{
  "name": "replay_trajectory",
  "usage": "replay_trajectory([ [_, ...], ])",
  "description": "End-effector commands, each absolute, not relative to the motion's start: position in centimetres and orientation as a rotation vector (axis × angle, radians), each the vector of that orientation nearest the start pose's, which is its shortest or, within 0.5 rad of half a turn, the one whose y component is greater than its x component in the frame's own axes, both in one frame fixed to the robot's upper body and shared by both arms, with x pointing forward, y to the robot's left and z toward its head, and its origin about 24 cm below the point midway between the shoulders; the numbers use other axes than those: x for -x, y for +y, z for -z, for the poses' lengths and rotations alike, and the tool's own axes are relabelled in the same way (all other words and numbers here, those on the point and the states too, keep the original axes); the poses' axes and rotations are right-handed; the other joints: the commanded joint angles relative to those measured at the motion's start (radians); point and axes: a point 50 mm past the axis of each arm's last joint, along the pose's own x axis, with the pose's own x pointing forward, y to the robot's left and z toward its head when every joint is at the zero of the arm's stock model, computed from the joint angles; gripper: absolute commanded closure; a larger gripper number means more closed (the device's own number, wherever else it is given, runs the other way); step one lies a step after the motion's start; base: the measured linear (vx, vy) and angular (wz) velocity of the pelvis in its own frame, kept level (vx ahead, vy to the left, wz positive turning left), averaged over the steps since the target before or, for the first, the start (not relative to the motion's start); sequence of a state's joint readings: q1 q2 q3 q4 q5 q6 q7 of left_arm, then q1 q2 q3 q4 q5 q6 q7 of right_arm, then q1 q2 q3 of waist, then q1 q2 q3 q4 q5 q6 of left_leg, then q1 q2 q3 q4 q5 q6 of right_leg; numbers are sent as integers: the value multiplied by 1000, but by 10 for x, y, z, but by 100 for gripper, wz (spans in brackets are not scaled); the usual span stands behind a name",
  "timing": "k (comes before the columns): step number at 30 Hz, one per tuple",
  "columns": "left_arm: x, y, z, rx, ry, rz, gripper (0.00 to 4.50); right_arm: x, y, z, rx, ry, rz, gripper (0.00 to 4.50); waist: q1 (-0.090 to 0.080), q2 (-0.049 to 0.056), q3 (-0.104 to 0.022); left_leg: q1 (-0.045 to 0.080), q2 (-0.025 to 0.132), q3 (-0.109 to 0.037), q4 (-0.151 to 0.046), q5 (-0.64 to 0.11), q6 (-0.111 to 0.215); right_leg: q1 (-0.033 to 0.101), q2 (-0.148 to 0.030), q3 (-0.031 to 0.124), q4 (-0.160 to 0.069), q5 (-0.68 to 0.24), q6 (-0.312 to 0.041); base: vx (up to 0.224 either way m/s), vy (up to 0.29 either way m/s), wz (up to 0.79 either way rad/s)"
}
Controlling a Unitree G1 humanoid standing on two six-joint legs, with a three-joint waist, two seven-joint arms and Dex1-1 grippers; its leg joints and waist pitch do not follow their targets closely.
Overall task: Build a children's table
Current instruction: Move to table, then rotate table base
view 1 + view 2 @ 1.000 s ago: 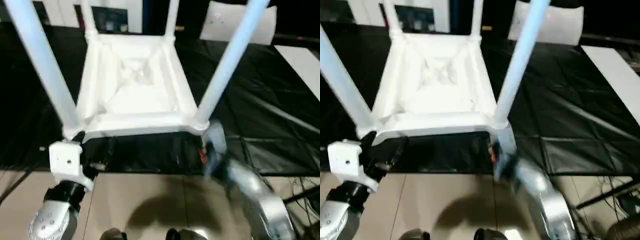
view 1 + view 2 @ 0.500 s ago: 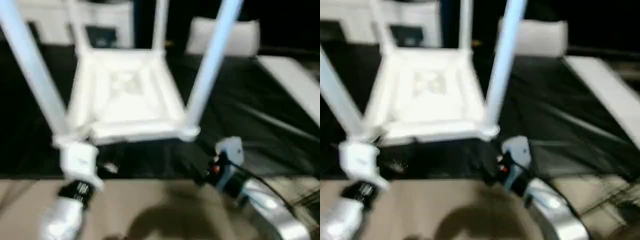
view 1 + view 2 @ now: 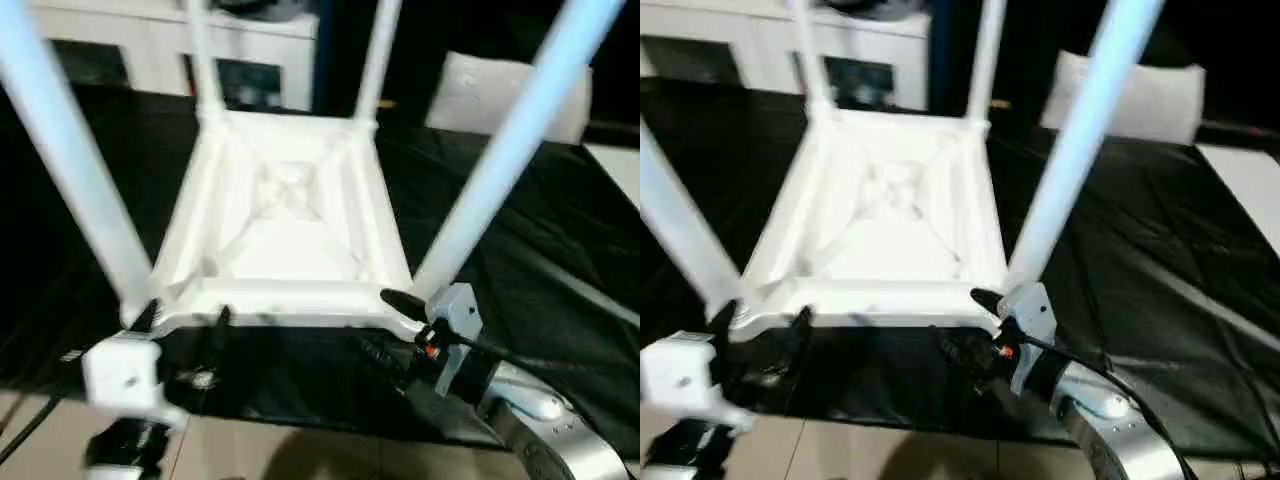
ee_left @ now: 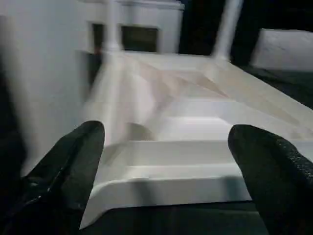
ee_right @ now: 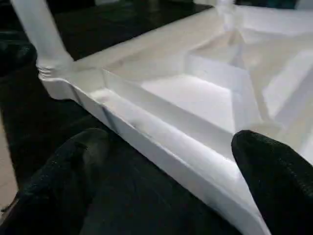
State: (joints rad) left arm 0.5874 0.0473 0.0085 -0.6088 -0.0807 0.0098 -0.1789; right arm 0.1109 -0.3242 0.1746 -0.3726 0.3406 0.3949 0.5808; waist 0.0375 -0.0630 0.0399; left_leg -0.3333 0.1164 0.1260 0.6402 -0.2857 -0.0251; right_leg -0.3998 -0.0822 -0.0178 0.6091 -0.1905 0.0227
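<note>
nearest me, my left end effector [image 3: 185,318] and right end effector [image 3: 385,325] stand wide, empty, at the near rim. beyond, the children's table [image 3: 285,225] lies upturned on black sheeting [image 3: 520,250], legs up: light, stiff, slick; i'd grip that rim.

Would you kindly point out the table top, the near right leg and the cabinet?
table top [image 3: 290,235], left eye view, ribbed underside
near right leg [image 3: 510,160], left eye view, mid shaft
cabinet [image 3: 160,45], left eye view, white front
</note>
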Motion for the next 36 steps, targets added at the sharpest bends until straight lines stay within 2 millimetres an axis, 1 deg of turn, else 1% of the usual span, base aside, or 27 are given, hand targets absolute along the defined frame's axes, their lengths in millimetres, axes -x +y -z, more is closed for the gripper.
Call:
replay_trajectory([
  [1, -136, 174, -80, -7, -83, 23, 9, -211, -127, -66, -64, 175, -828, 0, -9, 9, -10, -19, 100, -23, -107, -214, 69, 45, -60, 44, -82, -243, -203, 0, 0, 0],
  [3, -136, 176, -81, -6, -93, 15, 9, -213, -128, -66, -56, 168, -811, 0, -9, 10, -7, -16, 101, -24, -111, -268, 43, 40, -58, 44, -87, -326, -175, 0, 0, 0],
  [4, -136, 177, -81, -7, -97, 13, 9, -215, -129, -66, -50, 165, -802, 0, -13, 10, -6, -13, 98, -22, -111, -310, 11, 30, -51, 44, -93, -401, -140, 0, 0, 0],
  [5, -136, 178, -80, -7, -100, 9, 9, -217, -129, -66, -42, 161, -791, 0, -15, 10, -5, -15, 97, -22, -112, -320, 4, 30, -50, 43, -94, -418, -129, 0, 0, 0],
  [6, -136, 179, -79, -12, -102, 1, 9, -220, -130, -66, -37, 156, -773, 0, -19, 8, -3, -20, 96, -25, -115, -341, -10, 30, -50, 42, -96, -460, -107, 0, 0, 0],
  [7, -138, 184, -77, -22, -97, -29, 9, -228, -134, -68, -19, 134, -714, 0, -23, 7, -4, -20, 93, -26, -113, -351, -22, 25, -48, 40, -99, -493, -88, 0, 0, 0],
  [9, -142, 190, -76, -34, -97, -57, 9, -238, -141, -69, 4, 121, -628, 0, -30, 4, -6, -21, 87, -27, -112, -357, -31, 22, -44, 38, -101, -524, -67, 0, 0, 0],
  [10, -145, 196, -77, -56, -102, -78, 9, -248, -152, -70, 33, 110, -513, 0, -34, 5, -7, -19, 85, -27, -111, -351, -33, 18, -43, 37, -101, -518, -62, 0, 0, 0],
  [11, -146, 197, -77, -58, -103, -81, 9, -249, -154, -70, 37, 109, -497, 0, -36, 5, -6, -20, 84, -27, -110, -354, -33, 16, -41, 37, -102, -523, -60, 0, 0, 0],
  [12, -149, 201, -78, -69, -106, -89, 9, -256, -166, -70, 52, 105, -394, 0, -36, 3, -8, -18, 85, -25, -110, -351, -33, 16, -41, 36, -102, -520, -57, 0, 0, 0],
  [13, -149, 201, -78, -69, -106, -89, 9, -256, -166, -70, 52, 105, -394, 0, -36, 3, -8, -18, 85, -25, -110, -351, -33, 16, -41, 36, -102, -520, -57, 0, 0, 0],
  [14, -153, 205, -78, -79, -107, -81, 9, -260, -177, -69, 59, 110, -310, 0, -37, 4, -10, -15, 83, -23, -109, -342, -33, 13, -37, 35, -99, -488, -61, 0, 0, 0],
  [16, -159, 209, -78, -76, -100, -58, 9, -261, -183, -67, 63, 123, -293, 0, -33, 7, -15, -15, 84, -19, -110, -304, -28, 16, -34, 37, -89, -383, -82, 0, 0, 0],
  [17, -160, 209, -78, -75, -103, -51, 9, -260, -183, -67, 64, 124, -299, 0, -32, 9, -15, -17, 85, -19, -110, -294, -24, 18, -34, 37, -87, -354, -90, 0, 0, 0],
  [19, -166, 204, -84, -55, -117, 25, 9, -258, -177, -66, 58, 128, -348, 0, -34, 8, -22, -30, 89, -19, -109, -217, -6, 34, -39, 37, -73, -227, -126, 0, 0, 0],
  [20, -170, 199, -86, -64, -113, 104, 9, -255, -170, -64, 46, 136, -387, 0, -33, 8, -24, -29, 89, -18, -108, -197, -3, 35, -41, 39, -70, -202, -134, 0, 0, 0],
  [21, -172, 197, -87, -70, -112, 149, 9, -254, -166, -62, 41, 144, -410, 0, -31, 12, -26, -25, 88, -17, -107, -178, 1, 33, -40, 38, -67, -178, -144, 0, 0, 0],
  [22, -173, 195, -87, -76, -111, 175, 9, -253, -163, -61, 39, 150, -425, 0, -33, 13, -29, -28, 89, -15, -103, -115, 20, 38, -39, 37, -60, -100, -169, 0, 0, 0],
  [24, -176, 193, -86, -44, -114, 226, 9, -247, -156, -53, 36, 203, -465, 0, -32, 11, -33, -29, 91, -12, -97, -38, 34, 43, -40, 37, -51, -18, -201, 0, 0, 0],
  [25, -176, 193, -86, -44, -114, 226, 9, -247, -156, -53, 36, 203, -465, 0, -32, 14, -31, -30, 92, -11, -98, -23, 36, 46, -41, 36, -50, 0, -218, 0, 0, 0],
  [27, -180, 193, -86, -25, -117, 270, 9, -243, -154, -47, 40, 247, -479, 0, -33, 14, -29, -29, 94, -8, -100, -42, 34, 47, -41, 37, -53, -17, -226, 0, 0, 0],
  [28, -185, 193, -87, -18, -117, 310, 9, -241, -154, -41, 50, 280, -481, 0, -32, 14, -25, -26, 92, -6, -104, -95, 21, 45, -39, 39, -57, -93, -216, 0, 0, 0],
  [29, -191, 194, -87, -10, -111, 342, 9, -240, -155, -38, 57, 302, -475, 0, -31, 15, -23, -25, 91, -5, -105, -121, 14, 42, -38, 39, -60, -131, -210, 0, 0, 0],
  [31, -201, 196, -86, -6, -100, 373, 9, -241, -155, -34, 57, 323, -458, 0, -31, 15, -19, -20, 91, -4, -109, -202, -19, 34, -37, 40, -70, -259, -178, 0, 0, 0],
  [33, -210, 195, -84, -8, -82, 404, 9, -243, -155, -31, 62, 348, -449, 0, -32, 14, -19, -20, 92, -5, -110, -218, -33, 33, -38, 40, -72, -294, -164, 0, 0, 0],
  [34, -215, 195, -84, -5, -83, 410, 9, -245, -154, -28, 66, 360, -441, 0, -34, 17, -18, -20, 90, -6, -111, -226, -48, 30, -37, 40, -73, -312, -155, 0, 0, 0],
  [36, -225, 195, -85, -1, -90, 413, 9, -249, -152, -25, 70, 382, -438, 0, -35, 15, -21, -23, 92, -6, -110, -214, -52, 34, -40, 41, -72, -301, -154, 0, 0, 0],
])
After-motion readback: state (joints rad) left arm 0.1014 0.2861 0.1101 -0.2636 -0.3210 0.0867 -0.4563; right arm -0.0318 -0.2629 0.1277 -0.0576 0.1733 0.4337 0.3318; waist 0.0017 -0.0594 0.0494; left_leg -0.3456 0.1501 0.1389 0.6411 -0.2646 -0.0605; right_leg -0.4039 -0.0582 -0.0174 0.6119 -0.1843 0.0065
